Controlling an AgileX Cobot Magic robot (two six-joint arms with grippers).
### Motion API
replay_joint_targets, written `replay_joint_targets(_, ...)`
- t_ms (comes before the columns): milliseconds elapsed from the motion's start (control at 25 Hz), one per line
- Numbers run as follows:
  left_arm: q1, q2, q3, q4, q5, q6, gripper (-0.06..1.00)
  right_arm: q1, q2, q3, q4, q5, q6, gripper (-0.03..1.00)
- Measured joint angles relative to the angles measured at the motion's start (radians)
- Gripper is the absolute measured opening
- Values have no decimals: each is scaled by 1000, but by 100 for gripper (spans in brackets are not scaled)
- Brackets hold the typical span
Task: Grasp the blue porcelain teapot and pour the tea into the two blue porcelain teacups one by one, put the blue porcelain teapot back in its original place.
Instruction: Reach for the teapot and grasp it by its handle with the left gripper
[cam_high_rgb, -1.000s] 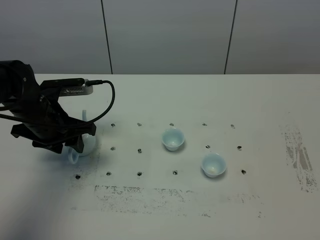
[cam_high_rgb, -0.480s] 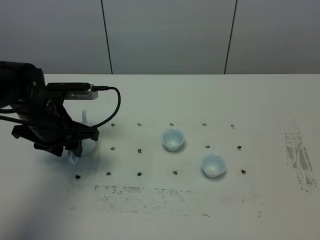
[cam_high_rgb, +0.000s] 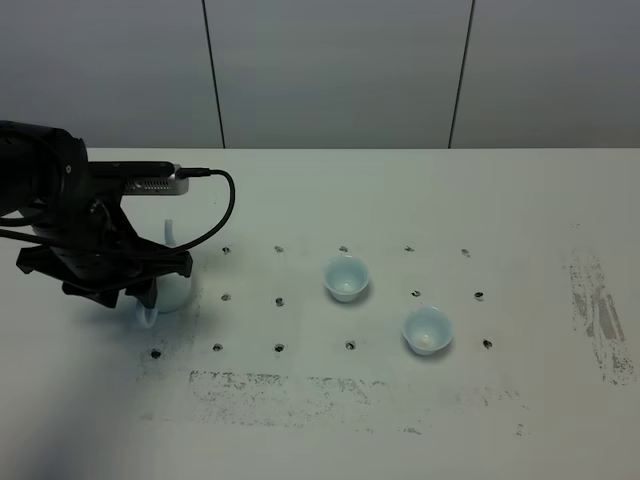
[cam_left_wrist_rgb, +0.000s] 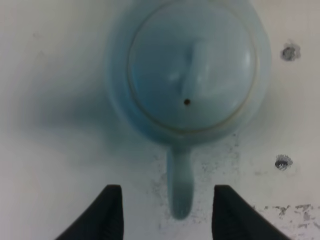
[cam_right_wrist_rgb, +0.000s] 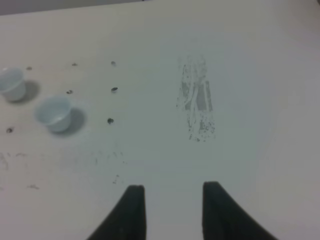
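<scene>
The blue porcelain teapot (cam_left_wrist_rgb: 192, 70) stands on the white table at the left, seen from straight above in the left wrist view, lid on. Its handle (cam_left_wrist_rgb: 181, 185) lies between the fingers of my left gripper (cam_left_wrist_rgb: 170, 212), which is open with a gap on each side. In the high view the left arm covers most of the teapot (cam_high_rgb: 172, 291); its spout (cam_high_rgb: 170, 232) and handle (cam_high_rgb: 148, 316) stick out. The two blue porcelain teacups (cam_high_rgb: 346, 277) (cam_high_rgb: 427, 330) stand upright near the middle. My right gripper (cam_right_wrist_rgb: 172, 210) is open over bare table, holding nothing, well away from the teacups (cam_right_wrist_rgb: 11, 82) (cam_right_wrist_rgb: 54, 112).
The white table (cam_high_rgb: 320, 420) carries a grid of small dark dots and grey scuff patches at the front and at the right (cam_high_rgb: 600, 315). A grey wall runs behind the far edge. The right arm is outside the high view.
The left arm has shifted slightly over the teapot and its fingers have come a little closer together. The teapot and the cups have not moved.
</scene>
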Motion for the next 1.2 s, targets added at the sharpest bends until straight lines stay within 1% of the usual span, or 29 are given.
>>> replay_joint_targets(520, -23, 2, 0, 20, -12, -1, 47, 0, 0, 0, 0, -1, 0, 29)
replay_joint_targets(720, -23, 45, -1, 31, -17, -3, 47, 0, 0, 0, 0, -1, 0, 29)
replay_joint_targets(1000, -30, 64, -1, 32, -58, -4, 47, 0, 0, 0, 0, -1, -1, 29)
replay_joint_targets(1200, -30, 64, -1, 32, -62, -4, 45, 0, 0, 0, 0, -1, -1, 29)
